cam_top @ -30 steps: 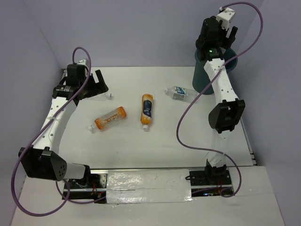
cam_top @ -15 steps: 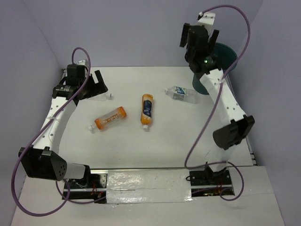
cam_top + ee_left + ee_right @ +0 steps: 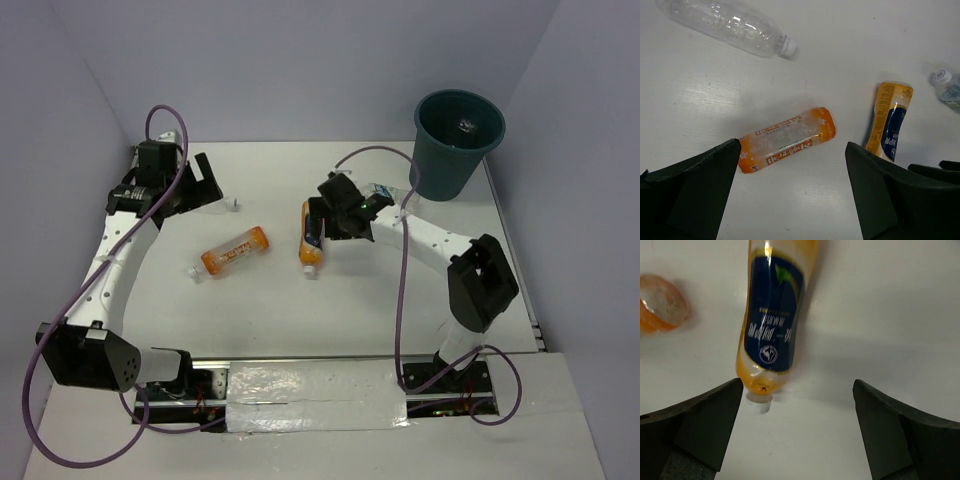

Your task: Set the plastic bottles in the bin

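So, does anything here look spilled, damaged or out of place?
Nothing looks spilled or damaged. The orange bottle, the blue-labelled one and the clear bottle simply lie on their sides on the table.

A white table stands between lavender walls, silver tape along its near edge.

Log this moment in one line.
left gripper: open, empty | right gripper: open, near blue-labelled orange bottle | on table: second orange bottle, clear bottle, labelled clear bottle | bin: upright
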Tool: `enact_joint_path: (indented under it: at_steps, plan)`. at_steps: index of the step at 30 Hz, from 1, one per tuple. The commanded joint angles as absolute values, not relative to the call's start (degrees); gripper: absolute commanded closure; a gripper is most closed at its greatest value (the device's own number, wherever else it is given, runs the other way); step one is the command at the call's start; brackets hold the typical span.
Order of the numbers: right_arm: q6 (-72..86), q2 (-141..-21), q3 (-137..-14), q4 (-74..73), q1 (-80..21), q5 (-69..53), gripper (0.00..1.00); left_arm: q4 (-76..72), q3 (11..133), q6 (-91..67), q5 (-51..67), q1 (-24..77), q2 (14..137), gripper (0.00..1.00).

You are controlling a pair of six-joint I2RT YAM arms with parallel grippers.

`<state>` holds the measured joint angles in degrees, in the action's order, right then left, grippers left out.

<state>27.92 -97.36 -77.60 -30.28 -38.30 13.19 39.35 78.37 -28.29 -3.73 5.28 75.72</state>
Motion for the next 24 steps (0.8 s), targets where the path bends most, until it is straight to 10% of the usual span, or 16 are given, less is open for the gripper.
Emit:
enact_joint_path:
  at_steps: [1, 24]
  plan:
    - [33.31, -96.50, -75.07, -26.37, -38.94, 7.39, 0.02, 38.06, 76.38, -27.16, -4.05, 4.92, 72.07, 0.00]
    - [35.68, -115.65, -87.08, -26.19, -39.55, 8.87, 0.00, 37.35, 74.18, -27.77, -2.28, 4.92, 72.33, 0.01]
